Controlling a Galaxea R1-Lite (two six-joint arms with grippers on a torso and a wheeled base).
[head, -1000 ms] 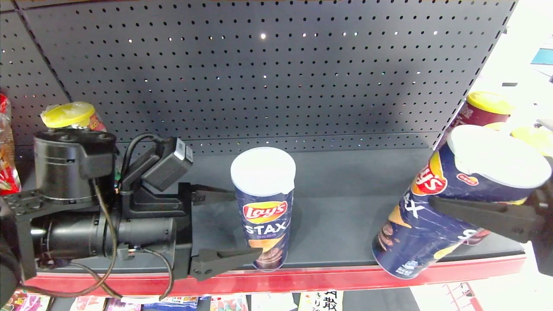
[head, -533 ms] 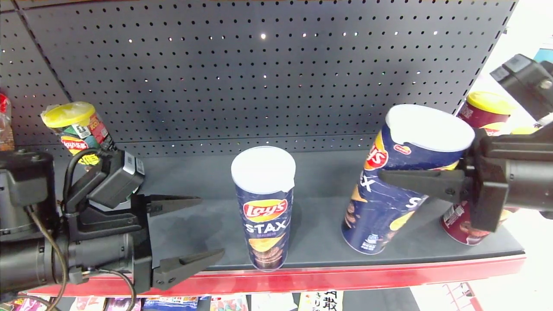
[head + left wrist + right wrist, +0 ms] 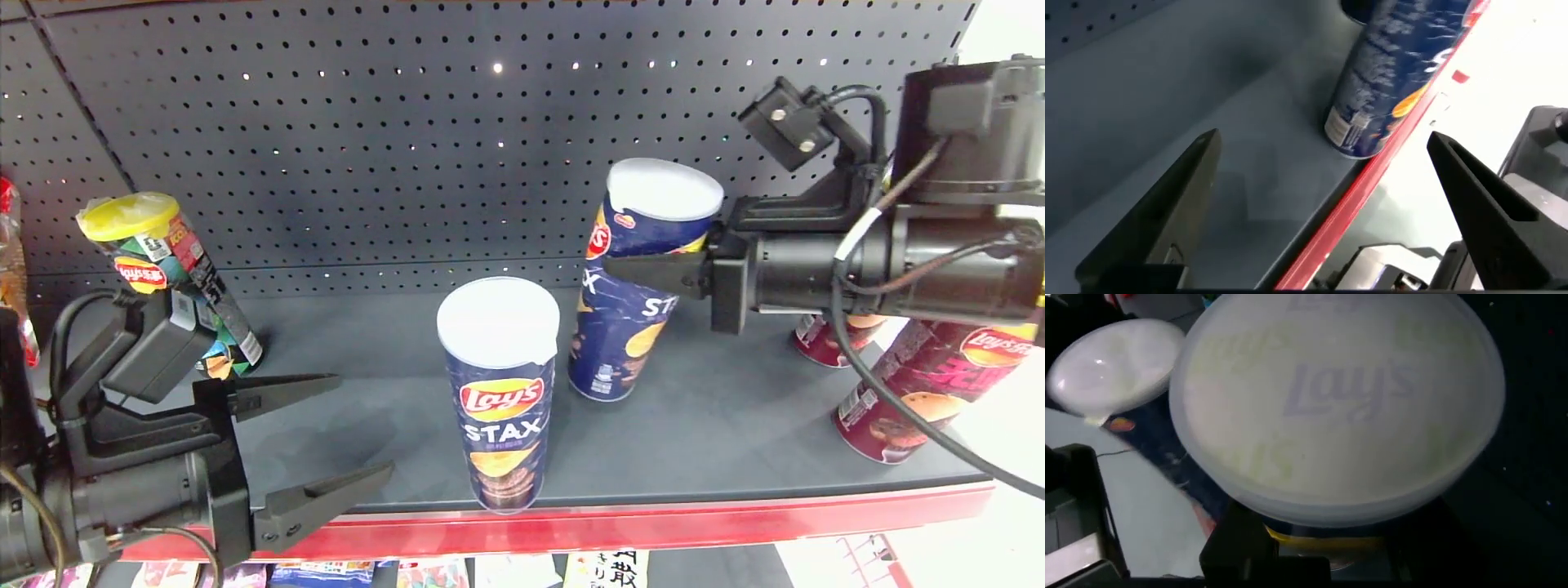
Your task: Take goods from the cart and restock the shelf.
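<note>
**Left gripper** [image 3: 363, 425]: two matte black, wedge-shaped fingers [image 3: 282, 388] tapering to blunt points, mounted on a black cylindrical wrist. **Right gripper** [image 3: 653, 249]: the same build. Each wrist carries a boxy black camera [image 3: 788, 122] on an angled bracket; the right one shows two pale screws. The cables [image 3: 856, 91] are black, and one bears a white sleeve [image 3: 861, 229].

The upper frame is spanned by a dark perforated back panel [image 3: 408, 147], light glinting through; the grey shelf [image 3: 718, 425] below is edged in red.
</note>
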